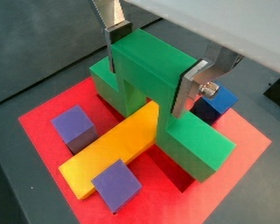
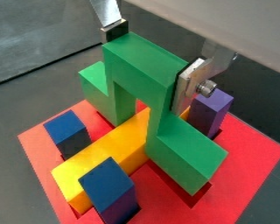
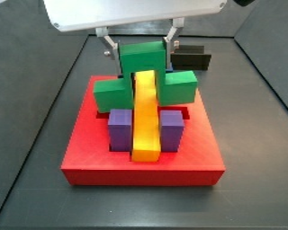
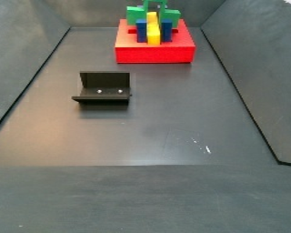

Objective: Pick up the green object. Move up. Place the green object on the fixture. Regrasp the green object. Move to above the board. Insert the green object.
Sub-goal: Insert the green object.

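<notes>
My gripper (image 1: 152,59) is shut on the raised centre of the green object (image 1: 149,70), with one finger pad on each side face, as both wrist views show (image 2: 150,59). The green object (image 2: 140,83) stands upright over the red board (image 1: 43,118) and straddles the yellow bar (image 1: 113,144). Its two wings are low against the board on either side of the bar. In a side view the gripper (image 3: 140,49) holds the green object (image 3: 143,61) over the board's (image 3: 140,166) middle. The black fixture (image 4: 103,89) stands apart on the floor, with nothing on it.
Purple blocks (image 3: 118,126) flank the yellow bar (image 3: 144,121) on the board. Blue blocks (image 2: 67,131) and a purple block (image 2: 209,109) stand close to the green wings. Dark walls enclose the floor (image 4: 160,127). The board (image 4: 155,52) sits at the far end.
</notes>
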You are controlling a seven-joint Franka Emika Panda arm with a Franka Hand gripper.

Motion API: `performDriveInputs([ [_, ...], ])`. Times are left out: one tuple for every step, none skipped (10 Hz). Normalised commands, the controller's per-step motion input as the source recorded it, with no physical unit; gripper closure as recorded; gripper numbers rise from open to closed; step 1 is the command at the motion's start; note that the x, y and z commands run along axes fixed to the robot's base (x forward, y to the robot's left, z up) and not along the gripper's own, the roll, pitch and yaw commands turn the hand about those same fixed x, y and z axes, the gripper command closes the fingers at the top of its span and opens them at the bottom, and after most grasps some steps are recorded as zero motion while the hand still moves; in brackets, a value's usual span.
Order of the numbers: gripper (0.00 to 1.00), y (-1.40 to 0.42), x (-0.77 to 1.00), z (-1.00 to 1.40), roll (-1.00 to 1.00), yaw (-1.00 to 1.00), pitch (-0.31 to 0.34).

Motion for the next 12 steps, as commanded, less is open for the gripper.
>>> performDriveInputs([
  [1.00,0.00,0.00,-0.11,0.19,0.00,-0.016],
  [1.00,-0.06,-0.02,-0.12,0.27,0.00,0.000],
  [1.00,-0.04,0.02,-0.10,0.29,-0.12,0.050],
  [1.00,-0.07,0.01,-0.10,0.12,-0.23,0.014],
  [1.00,-0.04,0.09,-0.16,0.00,-0.24,0.034],
  [1.00,-0.08,0.09,-0.12,0.00,-0.24,0.097],
  [1.00,-0.09,0.07,-0.14,0.00,-0.24,0.104],
  [1.00,-0.06,0.07,-0.10,0.00,-0.18,0.106],
  [1.00,-0.01,0.11,-0.11,0.01,-0.07,0.117],
  [1.00,0.00,0.17,-0.14,0.02,-0.01,0.116],
  [1.00,0.00,0.16,-0.17,0.04,-0.02,0.113],
  [1.00,0.00,0.15,-0.17,0.05,-0.02,0.111],
])
